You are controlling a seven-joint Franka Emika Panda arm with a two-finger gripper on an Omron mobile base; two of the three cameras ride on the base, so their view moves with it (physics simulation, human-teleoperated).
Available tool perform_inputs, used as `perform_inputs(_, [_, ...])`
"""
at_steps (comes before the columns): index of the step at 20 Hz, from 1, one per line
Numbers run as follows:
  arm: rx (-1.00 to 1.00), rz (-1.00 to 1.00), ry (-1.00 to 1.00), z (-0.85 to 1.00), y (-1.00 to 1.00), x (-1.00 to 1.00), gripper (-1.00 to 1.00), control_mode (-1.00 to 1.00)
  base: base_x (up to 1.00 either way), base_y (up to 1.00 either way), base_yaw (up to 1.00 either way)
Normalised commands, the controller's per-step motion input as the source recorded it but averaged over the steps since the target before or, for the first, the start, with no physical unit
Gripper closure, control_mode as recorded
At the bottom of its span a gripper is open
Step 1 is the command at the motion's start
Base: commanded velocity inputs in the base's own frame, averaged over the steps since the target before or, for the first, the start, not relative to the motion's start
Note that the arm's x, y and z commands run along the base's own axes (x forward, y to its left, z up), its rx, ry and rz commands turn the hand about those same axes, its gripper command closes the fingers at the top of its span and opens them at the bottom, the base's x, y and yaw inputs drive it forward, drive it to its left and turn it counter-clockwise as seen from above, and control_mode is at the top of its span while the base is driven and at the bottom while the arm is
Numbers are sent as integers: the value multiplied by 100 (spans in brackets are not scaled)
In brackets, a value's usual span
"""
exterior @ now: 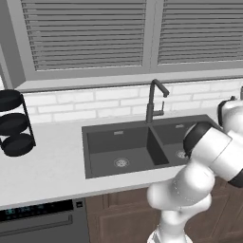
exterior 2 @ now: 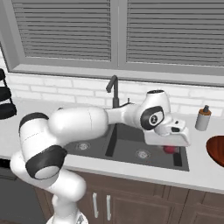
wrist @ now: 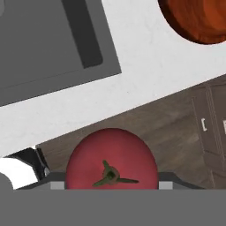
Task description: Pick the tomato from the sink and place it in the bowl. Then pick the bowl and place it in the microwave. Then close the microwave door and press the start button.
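Note:
My gripper (wrist: 110, 181) is shut on the tomato (wrist: 111, 160), a red ball with a green stem that sits close up between the dark fingertips (wrist: 170, 178). From the right base view, the hand hangs over the right basin of the dark grey sink (exterior 2: 127, 144), with the tomato (exterior 2: 169, 150) peeking out under it. The reddish-brown wooden bowl (exterior 2: 216, 151) rests on the counter to the right of the sink, and its rim appears at the top right of the hand view (wrist: 198, 17). The microwave and its door are out of view.
A dark gooseneck tap (exterior: 154, 99) rises behind the sink's divider. A soap bottle (exterior 2: 202, 118) stands at the back right near the wall. A black tiered rack (exterior: 14, 123) sits on the counter far left. Wooden cabinet doors (wrist: 207, 119) run below the counter.

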Motion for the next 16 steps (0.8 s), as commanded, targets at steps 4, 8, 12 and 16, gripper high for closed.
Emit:
perform_inputs(4, [4,1,-2,93,-85,-12,100,-100,0,0,0])
perform_inputs(8, [-1,8,-1,9,-100,-1,100,-100,0,0,0])
perform_inputs(12, [-18,22,0,-1,-83,0,100,-100,0,0,0])
perform_inputs(16, [-26,37,0,0,-67,1,100,-100,0,0,0])
